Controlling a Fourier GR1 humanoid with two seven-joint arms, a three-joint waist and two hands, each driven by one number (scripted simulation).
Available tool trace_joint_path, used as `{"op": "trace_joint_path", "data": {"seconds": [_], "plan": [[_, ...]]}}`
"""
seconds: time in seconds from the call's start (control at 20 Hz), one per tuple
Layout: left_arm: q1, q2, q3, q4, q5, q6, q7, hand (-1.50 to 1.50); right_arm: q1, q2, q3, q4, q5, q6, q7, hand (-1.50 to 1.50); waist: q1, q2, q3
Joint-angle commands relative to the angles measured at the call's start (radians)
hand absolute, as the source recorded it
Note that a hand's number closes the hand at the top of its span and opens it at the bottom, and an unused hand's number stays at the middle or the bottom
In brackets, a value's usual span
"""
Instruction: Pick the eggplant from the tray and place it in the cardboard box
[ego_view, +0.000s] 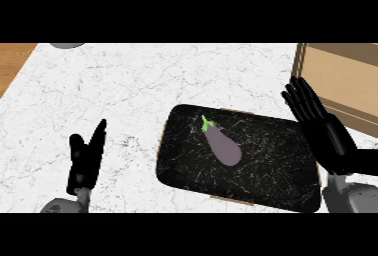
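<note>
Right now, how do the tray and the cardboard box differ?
The tray is black, speckled and flat; the cardboard box is plain tan with upright walls. The tray lies fully in view, holding the eggplant; the box is cut off at the right edge. Both sit on the counter.

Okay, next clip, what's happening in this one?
Nothing is being held yet. The eggplant lies untouched on the dark tray in the middle of the marble counter. The right robot hand is open, fingers straight, over the tray's right edge, between the eggplant and the cardboard box at the upper right. The left robot hand rests open at the lower left.
</note>
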Motion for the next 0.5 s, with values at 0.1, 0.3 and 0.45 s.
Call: {"op": "trace_joint_path", "data": {"seconds": [0.1, 0.3, 0.45], "plan": [[0.088, 0.088, 0.022, -0.205, -0.039, 0.024, 0.020, 0.00, -0.169, -0.075, 0.126, 0.091, 0.141, 0.000, 0.244, 1.50, 0.016, 0.006, -0.016], [0.127, 0.126, -0.002, -0.250, -0.073, -0.003, -0.008, 0.00, -0.283, -0.304, 0.317, 0.100, 0.374, 0.207, 0.320, 1.50, 0.139, -0.007, -0.059], [0.086, 0.071, 0.016, -0.229, -0.052, 0.023, -0.029, 0.00, -0.368, -0.298, 0.314, 0.212, 0.464, 0.116, 0.620, 1.50, 0.053, 0.008, -0.022]]}}
